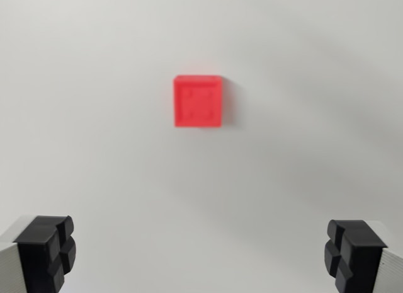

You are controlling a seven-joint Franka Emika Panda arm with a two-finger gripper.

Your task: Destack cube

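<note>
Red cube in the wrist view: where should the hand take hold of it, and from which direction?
Come straight down from above and close on the red cube across its two vertical side faces, at the wrist view's left and right. Its edges sit nearly square to the picture, so the open hand likely needs little rotation. Whether another cube lies underneath cannot be told.

Wrist view looks straight down from high above the table (94,148).
</note>
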